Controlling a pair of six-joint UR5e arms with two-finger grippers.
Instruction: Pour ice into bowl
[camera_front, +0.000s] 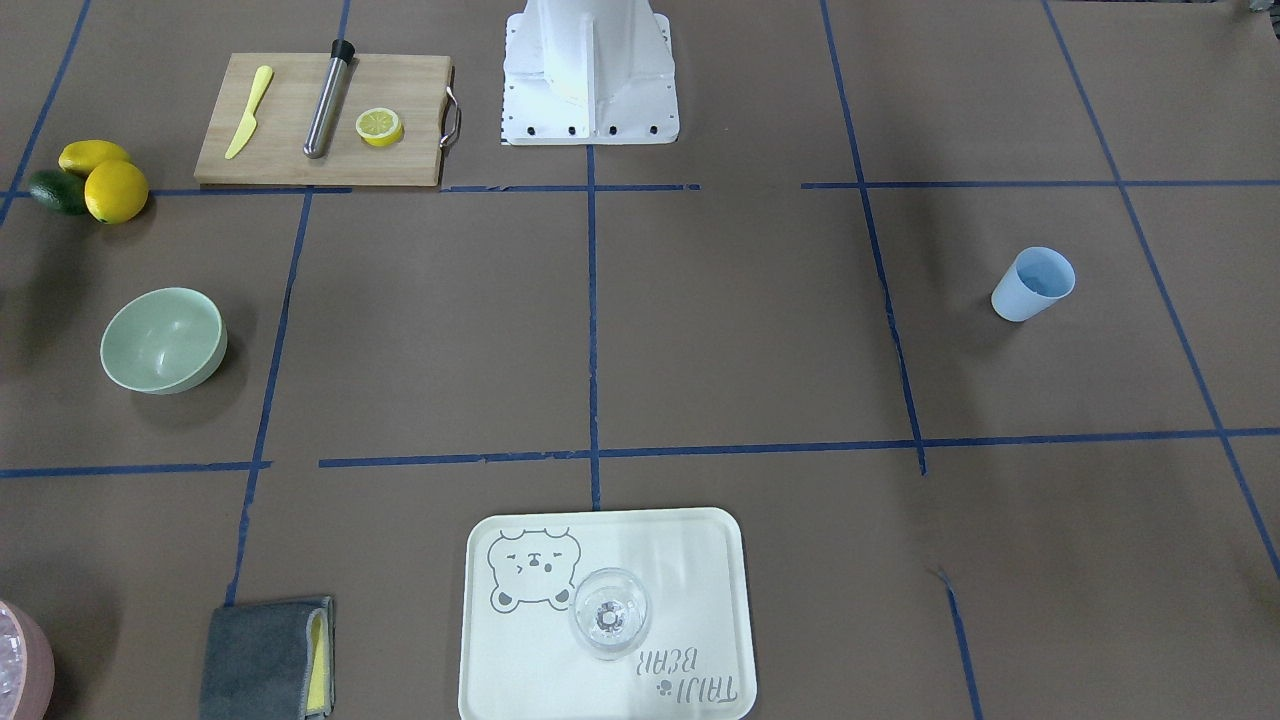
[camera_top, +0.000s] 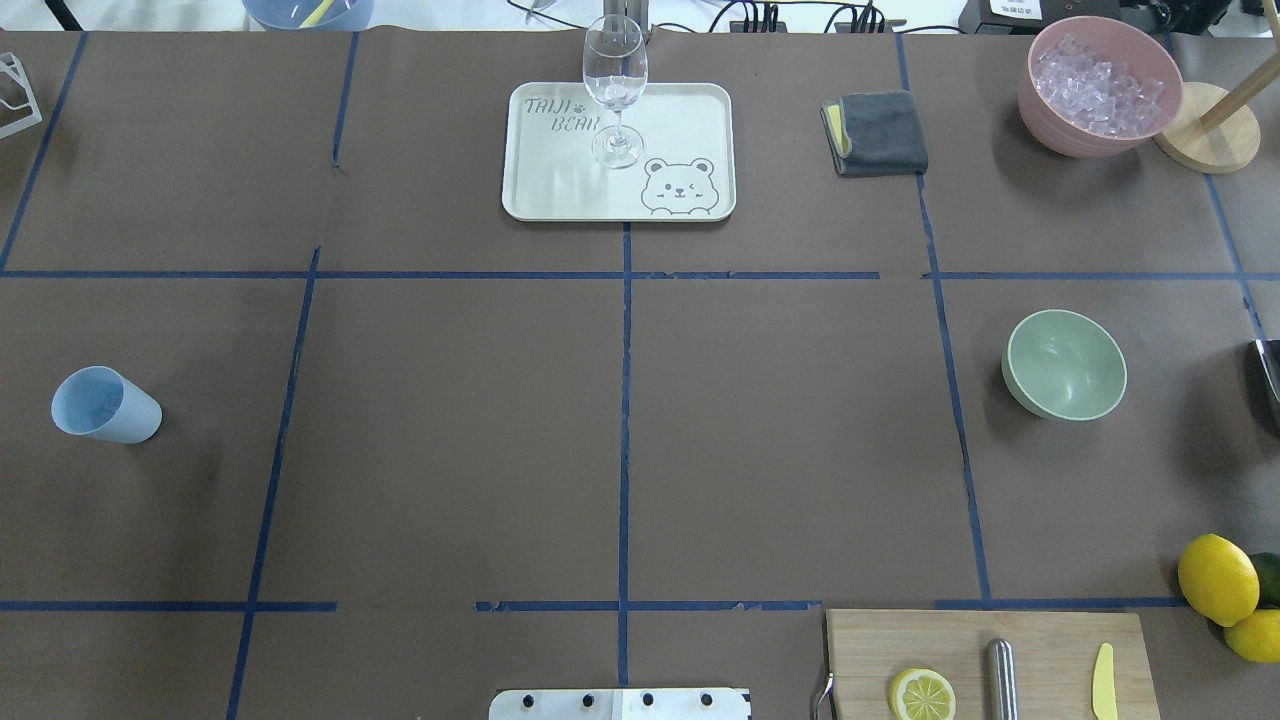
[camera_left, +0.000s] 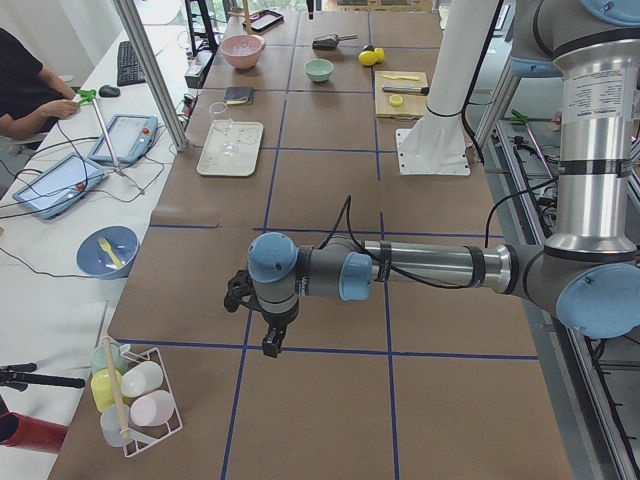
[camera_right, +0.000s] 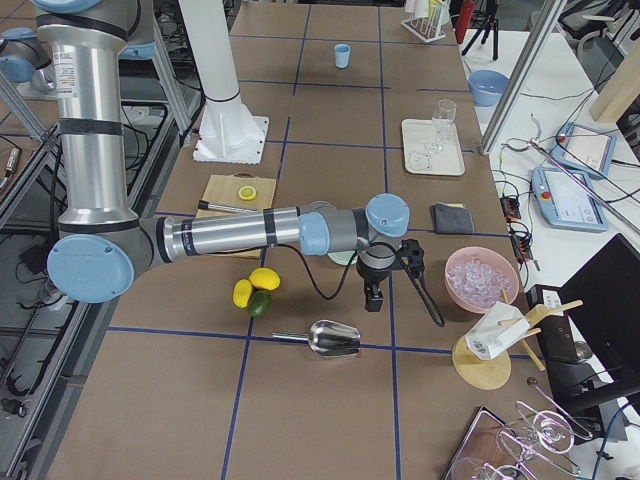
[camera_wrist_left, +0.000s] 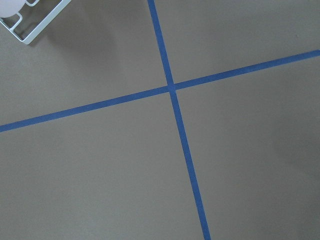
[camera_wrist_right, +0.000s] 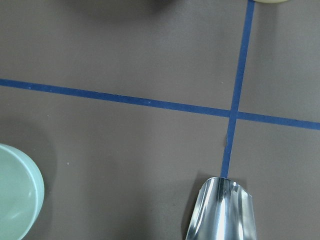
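The pale mint-green bowl (camera_front: 163, 340) (camera_top: 1065, 365) stands upright and empty on the brown table, and its rim shows at the lower left of the right wrist view (camera_wrist_right: 17, 192). The ice of the task shows in a pink bowl. A shiny metal scoop (camera_right: 335, 340) (camera_wrist_right: 225, 212) lies on the table close to the bowl. My right gripper (camera_right: 372, 298) hangs above the table between the bowl and the scoop; it is open. My left gripper (camera_left: 270, 345) hovers over bare table far from the bowl, also open.
A pink container (camera_top: 1098, 85) of ice-like pieces stands at the far right beside a wooden stand (camera_top: 1205, 140). Also here: a tray (camera_top: 690, 110) with a wine glass (camera_top: 615, 90), grey cloth (camera_top: 880, 132), light blue cup (camera_top: 105, 405), cutting board (camera_front: 290, 150) with lemon slice (camera_front: 380, 126), lemons (camera_front: 115, 190).
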